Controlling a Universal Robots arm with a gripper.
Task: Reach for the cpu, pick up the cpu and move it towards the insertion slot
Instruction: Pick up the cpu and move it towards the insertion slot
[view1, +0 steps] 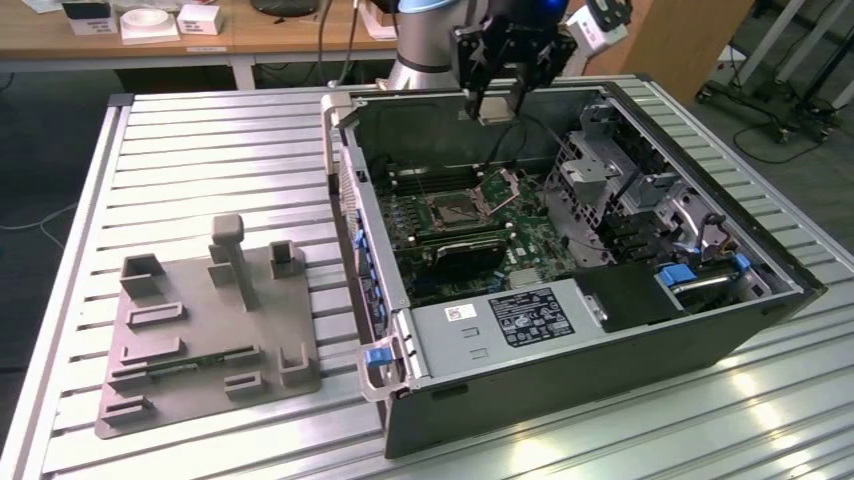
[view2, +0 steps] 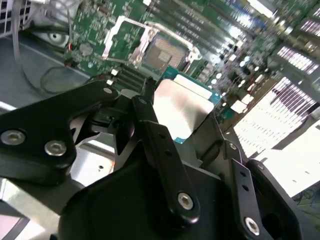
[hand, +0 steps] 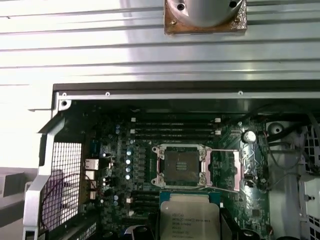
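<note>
My gripper (view1: 497, 100) hangs over the far end of the open computer case, shut on the cpu (view1: 497, 111), a small flat square chip with a silver top. In the second wrist view the cpu (view2: 182, 107) sits between the black fingers (view2: 150, 125), with its green edge showing. The insertion slot (view1: 447, 208) lies lower down on the green motherboard, nearer the case's middle, and its hinged lid plate (view1: 505, 188) stands open. In the first wrist view the cpu (hand: 189, 220) hovers just short of the insertion slot (hand: 179, 166), apart from it.
The case (view1: 747, 300) has upright metal walls, a drive cage (view1: 607, 170) at the exterior view's right and loose cables. A grey plastic fixture (view1: 200, 320) rests on the slatted metal table (view1: 200, 150). The arm's base (view1: 427, 45) stands behind the case.
</note>
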